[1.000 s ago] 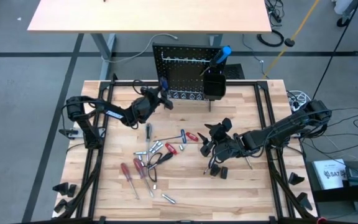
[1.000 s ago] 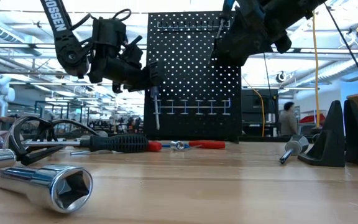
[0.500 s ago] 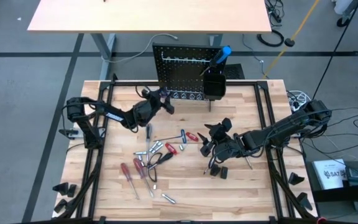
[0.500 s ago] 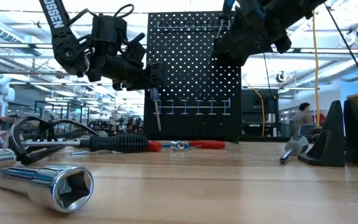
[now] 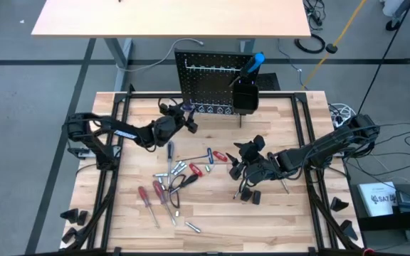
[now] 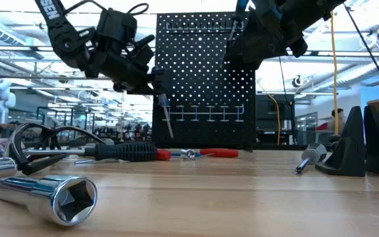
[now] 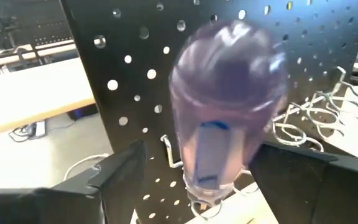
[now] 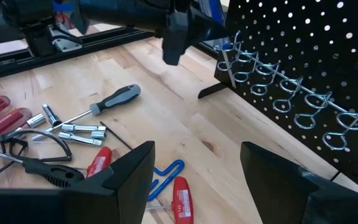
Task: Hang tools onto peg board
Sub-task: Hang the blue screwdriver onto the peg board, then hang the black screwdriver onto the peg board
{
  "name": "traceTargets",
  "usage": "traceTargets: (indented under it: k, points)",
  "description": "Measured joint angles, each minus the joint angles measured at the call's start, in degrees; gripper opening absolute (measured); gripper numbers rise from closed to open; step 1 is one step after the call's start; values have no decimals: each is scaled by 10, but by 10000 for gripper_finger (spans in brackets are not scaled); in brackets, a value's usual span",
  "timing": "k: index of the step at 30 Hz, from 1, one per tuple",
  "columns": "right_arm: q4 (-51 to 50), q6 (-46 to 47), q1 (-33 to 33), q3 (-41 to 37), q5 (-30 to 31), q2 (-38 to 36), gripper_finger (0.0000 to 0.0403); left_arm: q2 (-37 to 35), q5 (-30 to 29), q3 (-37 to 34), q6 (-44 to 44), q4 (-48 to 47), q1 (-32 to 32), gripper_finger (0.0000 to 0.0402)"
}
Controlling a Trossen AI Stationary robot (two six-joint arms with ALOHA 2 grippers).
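From above, we see the left gripper (image 5: pixel 185 118) up against the lower left corner of the peg board (image 5: pixel 212 78), while the right gripper (image 5: pixel 245 159) waits well above the middle of the table (image 5: pixel 290 213), near the loose tools (image 5: pixel 180 178) lying in a scatter. At table height, a blue-handled screwdriver (image 6: pixel 167 120) hangs by the board's left edge, shaft pointing down and slightly tilted, with the left gripper's head just beside its top. The left wrist view settles the jaws: they stand apart on either side of the translucent handle, which sits in a silver ring hook (image 7: pixel 173 152) on the board. There is a clear gap on one side; on the other we cannot tell whether the finger touches. We judge this tool's hanging to be at its close. The next move calls for a straight pull-back that does not knock the handle off its ring, then a reach for another tool. In the right wrist view, the right jaws gape with nothing between them, facing a grey-handled screwdriver (image 8: pixel 114 99) and the red-handled hex keys (image 8: pixel 180 194).
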Motion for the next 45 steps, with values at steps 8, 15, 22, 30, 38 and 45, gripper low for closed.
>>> traceTargets:
  k: [8,15,22,30,38,45]
  points:
    - [0,-1,0,0,0,0,231,-92,-2,0,-2,-170,-28,282]
    - [-1,-3,0,0,0,0,231,-167,11,-14,-77,-298,-77,281]
    - [-1,-6,0,0,0,0,231,-199,263,-22,-71,-293,-61,213]
    - [0,-5,0,0,0,0,231,-193,322,-23,-42,-237,41,13]
    - [0,-3,0,0,0,0,231,-192,362,-23,-46,-185,86,3]
    - [0,-3,0,0,0,0,231,-192,333,-23,-46,-181,120,2]
